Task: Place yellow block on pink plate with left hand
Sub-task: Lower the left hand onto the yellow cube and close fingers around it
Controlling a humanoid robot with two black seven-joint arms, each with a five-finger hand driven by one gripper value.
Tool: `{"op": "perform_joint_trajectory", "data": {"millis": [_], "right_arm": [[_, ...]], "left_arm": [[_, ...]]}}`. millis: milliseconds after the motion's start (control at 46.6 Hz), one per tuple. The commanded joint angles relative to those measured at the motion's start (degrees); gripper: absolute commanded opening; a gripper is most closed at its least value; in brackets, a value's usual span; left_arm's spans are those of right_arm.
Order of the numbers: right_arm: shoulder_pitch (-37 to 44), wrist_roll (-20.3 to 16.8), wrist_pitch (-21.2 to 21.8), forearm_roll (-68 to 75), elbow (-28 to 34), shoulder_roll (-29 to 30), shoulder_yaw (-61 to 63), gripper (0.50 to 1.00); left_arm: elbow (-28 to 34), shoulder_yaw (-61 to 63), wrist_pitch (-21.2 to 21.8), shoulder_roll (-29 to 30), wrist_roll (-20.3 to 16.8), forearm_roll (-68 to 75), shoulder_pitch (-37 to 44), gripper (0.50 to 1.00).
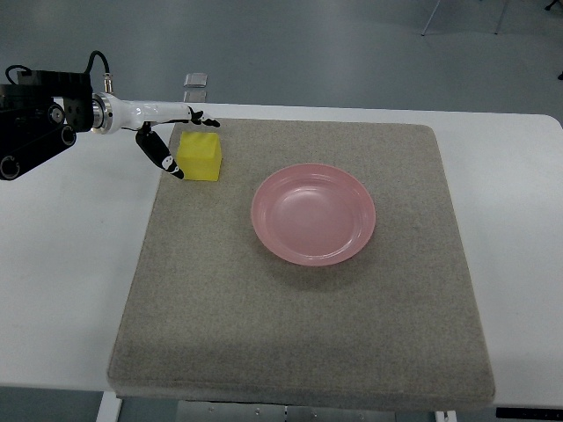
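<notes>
The yellow block [200, 156] sits on the grey mat [299, 334], to the left of the pink plate [314, 214] and apart from it. The left hand [171, 141] is right at the block, on the side away from the plate. Its fingers [164, 158] are apart, one touching the block's left side and one reaching along its back edge, so they can close and pick it up. The block is not lifted yet. The plate is bare and waits. The mat lies on the white tabletop [62, 281].
</notes>
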Motion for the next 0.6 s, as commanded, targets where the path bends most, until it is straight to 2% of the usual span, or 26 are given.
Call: {"op": "perform_joint_trajectory", "data": {"millis": [0, 107, 193, 279, 450, 493, 536, 579], "right_arm": [[0.0, 0.0, 0.0, 0.0, 0.1, 0.0, 0.0, 0.924], [0.0, 0.0, -0.1, 0.0, 0.1, 0.0, 0.0, 0.924], [0.0, 0.0, 0.0, 0.0, 0.0, 0.0, 0.0, 0.924], [0.0, 0.0, 0.0, 0.0, 0.0, 0.0, 0.0, 0.924], [0.0, 0.0, 0.0, 0.0, 0.0, 0.0, 0.0, 0.924], [0.0, 0.0, 0.0, 0.0, 0.0, 0.0, 0.0, 0.924], [0.0, 0.0, -0.1, 0.0, 0.0, 0.0, 0.0, 0.924], [0.0, 0.0, -0.1, 0.0, 0.0, 0.0, 0.0, 0.924]], "left_arm": [[0.1, 0.0, 0.1, 0.0, 0.0, 0.0, 0.0, 0.973], [0.1, 0.0, 0.1, 0.0, 0.1, 0.1, 0.0, 0.936], [0.2, 0.0, 0.1, 0.0, 0.2, 0.1, 0.1, 0.868], [0.2, 0.0, 0.1, 0.0, 0.2, 0.1, 0.1, 0.853], [0.2, 0.0, 0.3, 0.0, 0.3, 0.1, 0.1, 0.748], [0.2, 0.0, 0.2, 0.0, 0.3, 0.1, 0.1, 0.735], [0.2, 0.0, 0.2, 0.0, 0.3, 0.1, 0.1, 0.684], [0.2, 0.0, 0.3, 0.0, 0.3, 0.1, 0.1, 0.666]]}}
